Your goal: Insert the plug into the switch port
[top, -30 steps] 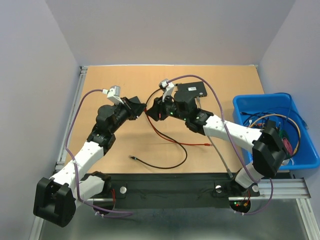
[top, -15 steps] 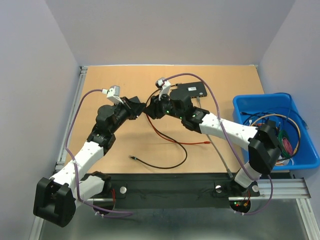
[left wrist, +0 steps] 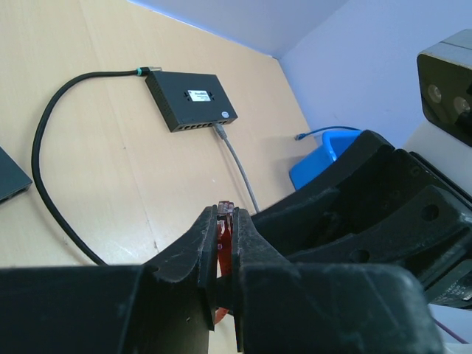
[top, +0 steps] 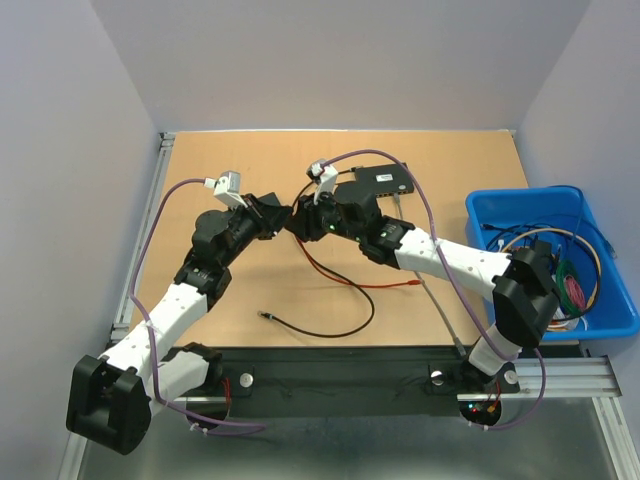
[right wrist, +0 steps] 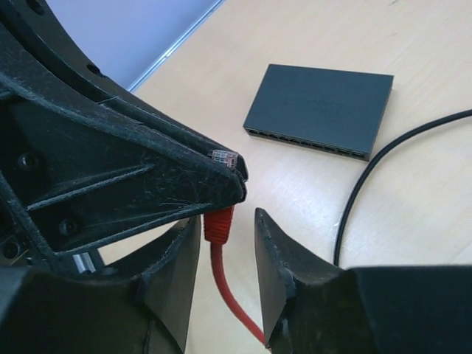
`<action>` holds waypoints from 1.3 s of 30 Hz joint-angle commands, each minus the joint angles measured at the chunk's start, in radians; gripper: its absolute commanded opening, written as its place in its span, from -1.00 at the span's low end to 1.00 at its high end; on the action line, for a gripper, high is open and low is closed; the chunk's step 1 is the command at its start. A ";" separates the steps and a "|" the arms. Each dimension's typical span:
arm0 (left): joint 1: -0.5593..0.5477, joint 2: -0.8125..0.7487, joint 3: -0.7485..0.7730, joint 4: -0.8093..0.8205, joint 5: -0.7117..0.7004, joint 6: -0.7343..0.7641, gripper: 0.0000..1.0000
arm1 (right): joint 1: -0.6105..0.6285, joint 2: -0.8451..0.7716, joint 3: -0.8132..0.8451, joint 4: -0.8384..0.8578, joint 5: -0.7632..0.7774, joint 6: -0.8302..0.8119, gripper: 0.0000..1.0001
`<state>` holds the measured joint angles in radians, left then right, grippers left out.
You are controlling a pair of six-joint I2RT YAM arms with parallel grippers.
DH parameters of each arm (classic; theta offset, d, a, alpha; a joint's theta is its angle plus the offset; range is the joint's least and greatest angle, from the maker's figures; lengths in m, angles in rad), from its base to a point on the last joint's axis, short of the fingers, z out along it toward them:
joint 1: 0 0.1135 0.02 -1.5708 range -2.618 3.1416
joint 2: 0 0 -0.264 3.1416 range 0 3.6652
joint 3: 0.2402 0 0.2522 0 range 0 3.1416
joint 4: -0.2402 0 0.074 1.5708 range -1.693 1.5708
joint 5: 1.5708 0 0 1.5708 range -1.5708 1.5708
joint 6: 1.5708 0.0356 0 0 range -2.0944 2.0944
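From above I count two arms, two black switches [top: 381,180], one blue bin [top: 560,325] stuffed with wires, and three loose cables on the counter [top: 450,160]: a red cable [top: 380,287], a black cable [top: 320,334] and a grey cable [top: 441,315]. The counter is a tan wooden board framed by metal rails, with plain pale walls on three sides. The left fingers [top: 278,212] and right fingers [top: 306,222] meet tip to tip over the middle of the board, hiding the plug

From the left wrist, the left fingers [left wrist: 206,243] are clenched on the plug [left wrist: 225,214], which is held in the air well apart from the switches [left wrist: 190,99]. Its long axis runs across the fingers, with the clear tip poking up above them

From the right wrist, the right fingers [right wrist: 269,251] stand either side of the red boot just behind the plug [right wrist: 223,156], with a gap showing on one side, so they are not gripping. The clear tip points up the picture and the red cable trails down. One switch [right wrist: 321,110] lies beyond, with its row of ports facing this way
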<state>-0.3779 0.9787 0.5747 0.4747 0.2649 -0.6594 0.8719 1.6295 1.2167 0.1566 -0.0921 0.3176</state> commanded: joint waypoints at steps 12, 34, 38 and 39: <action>-0.004 -0.014 -0.003 0.067 -0.010 0.007 -1.00 | 0.007 -0.063 0.040 0.023 0.061 -0.002 -0.23; -0.006 -0.006 -0.012 0.071 -0.006 0.017 -0.92 | 0.018 -0.022 0.044 0.034 0.055 0.015 -0.91; -0.004 0.006 -0.003 0.058 -0.015 0.047 0.01 | 0.018 -0.019 0.026 0.032 0.061 0.014 -0.99; -0.003 0.021 0.016 0.015 -0.053 0.053 0.22 | 0.016 -0.017 0.012 0.034 0.063 0.014 -0.99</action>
<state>-0.3775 0.9840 0.5686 0.4885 0.2462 -0.6415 0.8795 1.6089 1.2163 0.1555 -0.0521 0.3389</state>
